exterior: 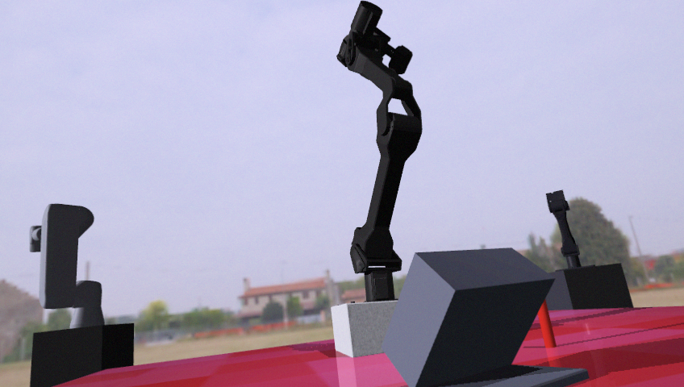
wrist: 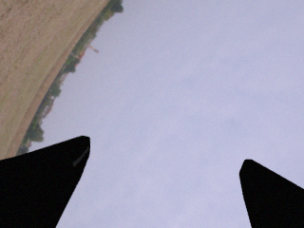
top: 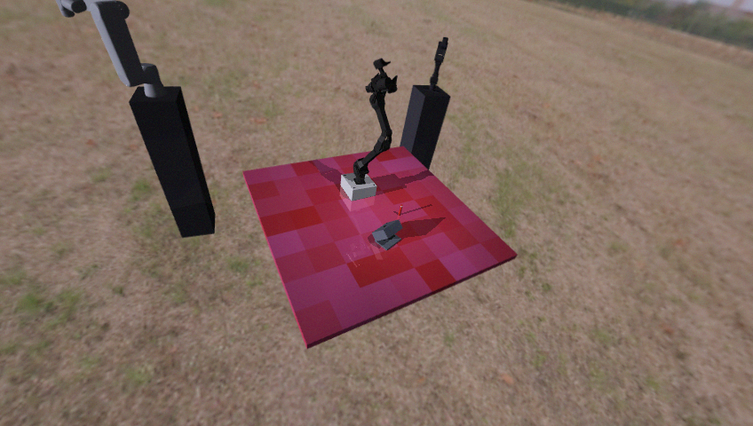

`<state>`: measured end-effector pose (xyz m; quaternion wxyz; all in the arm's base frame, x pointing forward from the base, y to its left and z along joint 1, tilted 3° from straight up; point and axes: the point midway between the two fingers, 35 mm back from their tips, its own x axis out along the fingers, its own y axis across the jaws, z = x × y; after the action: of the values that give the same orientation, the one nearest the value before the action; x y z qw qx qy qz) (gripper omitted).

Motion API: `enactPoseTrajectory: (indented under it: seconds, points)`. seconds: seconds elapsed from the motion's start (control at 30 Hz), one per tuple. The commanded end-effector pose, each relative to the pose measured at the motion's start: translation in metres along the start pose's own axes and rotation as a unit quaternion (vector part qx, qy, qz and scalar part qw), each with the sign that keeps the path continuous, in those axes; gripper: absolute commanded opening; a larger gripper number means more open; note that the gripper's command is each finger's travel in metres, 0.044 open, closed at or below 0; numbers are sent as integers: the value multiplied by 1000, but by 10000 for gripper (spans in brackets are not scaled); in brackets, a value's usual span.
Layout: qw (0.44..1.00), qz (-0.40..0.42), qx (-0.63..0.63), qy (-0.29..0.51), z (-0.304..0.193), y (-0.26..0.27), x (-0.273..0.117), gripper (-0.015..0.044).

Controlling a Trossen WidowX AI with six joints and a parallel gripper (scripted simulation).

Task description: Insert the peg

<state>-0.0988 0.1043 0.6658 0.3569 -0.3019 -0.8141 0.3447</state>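
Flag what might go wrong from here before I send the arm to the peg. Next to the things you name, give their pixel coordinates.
The red peg (top: pixel 400 210) (exterior: pixel 547 324) stands close to the sloped block (top: pixel 387 231) (exterior: pixel 422 306), so a low approach could clip the block or topple the peg.

The open fingers point at sky and horizon, so the wrist view would probably give no help aiming until the arm swings down.

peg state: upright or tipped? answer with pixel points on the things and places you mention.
Upright. The red peg (top: pixel 400 210) (exterior: pixel 547 324) stands on end on the pink-and-red table (top: pixel 327 316) (exterior: pixel 215 367), its long thin shadow stretching away from its foot in the top view.
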Motion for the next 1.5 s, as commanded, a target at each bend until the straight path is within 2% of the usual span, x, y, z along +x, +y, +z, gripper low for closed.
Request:
enactPoseTrajectory:
  seconds: [0.0,0.03,0.63,0.93,1.47]
  points:
    - [1000,-1,-2,-1,1,0,0,426]
    - [1000,-4,-8,-4,3,-2,0,440]
    - [969,-144,-173,-98,77,-50,-18,440]
    - [950,-188,-218,-119,93,-61,-30,440]
    - [863,-332,-356,-137,147,-100,-80,440]
